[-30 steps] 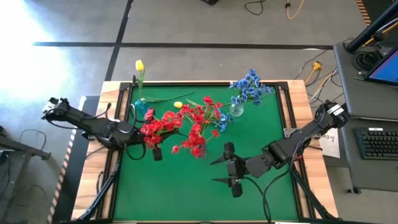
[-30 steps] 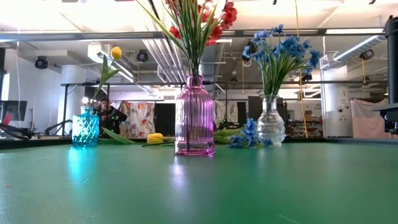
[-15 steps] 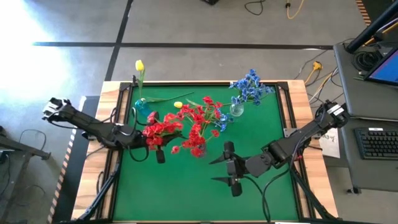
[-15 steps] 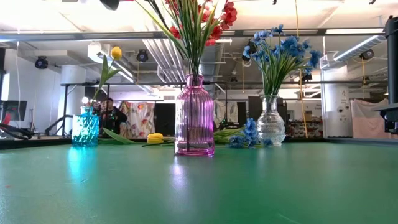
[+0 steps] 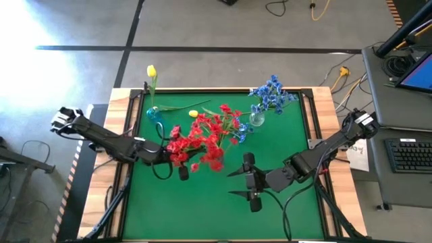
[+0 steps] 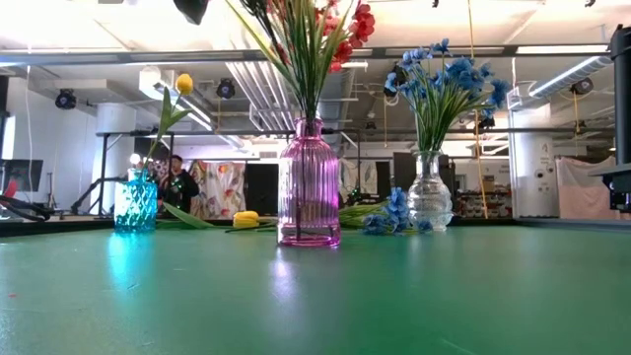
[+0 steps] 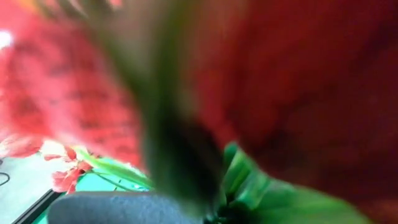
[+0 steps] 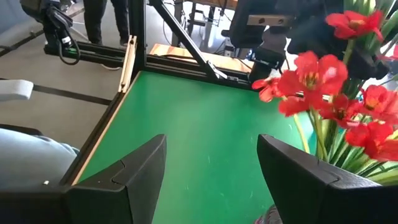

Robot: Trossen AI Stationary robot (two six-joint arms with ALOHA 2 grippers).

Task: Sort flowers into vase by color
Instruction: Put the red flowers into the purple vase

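A pink ribbed vase (image 6: 309, 182) in the middle of the table holds a bunch of red flowers (image 5: 214, 131). Just left of that bunch my left gripper (image 5: 179, 169) is shut on one more red sprig (image 5: 179, 150), held level above the table. A blue vase (image 5: 154, 113) holds a yellow tulip (image 5: 151, 71). A clear vase (image 5: 256, 120) holds blue flowers (image 5: 272, 94). A yellow bud (image 5: 194, 114) and a blue sprig (image 6: 394, 209) lie on the mat. My right gripper (image 5: 251, 181) hangs open and empty, right of the pink vase. My left gripper holds the red sprig and comes at it level from the table's left. The blossoms (image 7: 298, 81) and green stem (image 7: 261, 186) fill the wrist view as a blur and cover the fingers from above, so the part held cannot be told. The sprig is clear of the table.
The green mat (image 5: 202, 209) has free room along its near side. A raised frame (image 5: 128, 135) runs round the table. A desk with a keyboard (image 5: 408, 155) stands off to the right. A person (image 6: 177, 182) stands in the room behind the table.
My left gripper has moved toward the table's right edge and a little down, carrying the red sprig closer to the red bunch in the pink vase. It has stayed shut.
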